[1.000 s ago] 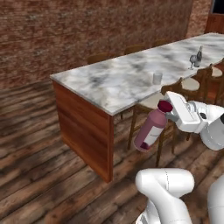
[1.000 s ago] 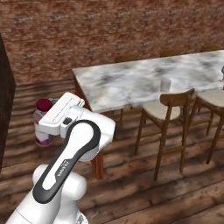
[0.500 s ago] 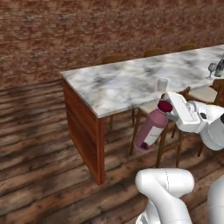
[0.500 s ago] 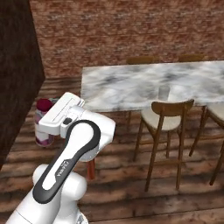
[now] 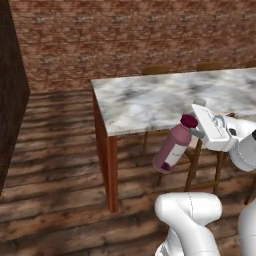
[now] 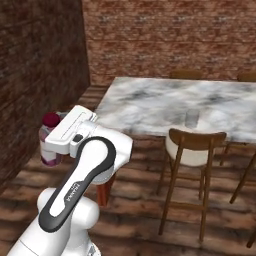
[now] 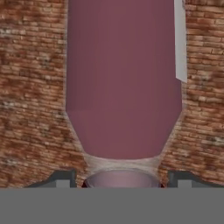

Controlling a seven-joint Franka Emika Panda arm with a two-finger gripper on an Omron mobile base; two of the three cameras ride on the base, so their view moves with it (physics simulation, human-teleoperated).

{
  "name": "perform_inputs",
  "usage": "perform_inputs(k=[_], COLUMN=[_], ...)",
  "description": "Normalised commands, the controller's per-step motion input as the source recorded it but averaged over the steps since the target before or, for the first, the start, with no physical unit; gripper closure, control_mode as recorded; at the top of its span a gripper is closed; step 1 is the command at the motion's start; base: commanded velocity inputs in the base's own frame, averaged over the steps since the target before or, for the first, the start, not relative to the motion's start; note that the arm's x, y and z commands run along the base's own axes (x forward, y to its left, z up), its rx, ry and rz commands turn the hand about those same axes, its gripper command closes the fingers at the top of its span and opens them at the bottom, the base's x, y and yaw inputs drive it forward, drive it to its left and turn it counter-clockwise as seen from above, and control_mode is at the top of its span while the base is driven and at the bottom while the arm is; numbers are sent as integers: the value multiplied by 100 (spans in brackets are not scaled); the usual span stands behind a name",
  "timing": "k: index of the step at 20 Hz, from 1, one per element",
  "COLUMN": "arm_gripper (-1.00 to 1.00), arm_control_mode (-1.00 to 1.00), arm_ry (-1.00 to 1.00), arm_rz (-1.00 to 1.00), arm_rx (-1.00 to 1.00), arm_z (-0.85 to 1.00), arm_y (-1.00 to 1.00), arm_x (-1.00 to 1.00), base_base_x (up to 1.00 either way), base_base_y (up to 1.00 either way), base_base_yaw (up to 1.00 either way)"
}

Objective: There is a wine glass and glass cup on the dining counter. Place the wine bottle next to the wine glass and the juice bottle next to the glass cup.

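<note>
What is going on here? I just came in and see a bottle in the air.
The robot's gripper holds the pink juice bottle by its neck, tilted, off the near edge of the marble dining counter. A glass cup stands on the counter beside a wooden chair. The bottle is not yet set down.

The arm [image 6: 75,200] was glossy white with rounded, bulbous links and a dark grey band bearing small pale lettering. Behind the end effector [image 5: 196,131] sat a flat white rectangular hand block with small grey fittings.
</note>
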Motion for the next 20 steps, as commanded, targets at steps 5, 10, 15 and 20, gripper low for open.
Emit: perform_inputs(k=[5, 10, 15, 20], arm_gripper=[100, 100, 100, 100], arm_control_mode=[100, 100, 100, 100], arm_ry=[0, 0, 0, 0], arm_rz=[0, 0, 0, 0], arm_rx=[0, 0, 0, 0], arm_z=[0, 0, 0, 0], arm_y=[0, 0, 0, 0], arm_x=[0, 0, 0, 0], base_base_x=[36, 46, 48, 27], base_base_y=[-49, -35, -38, -20], base_base_yaw=[41, 26, 6, -1])
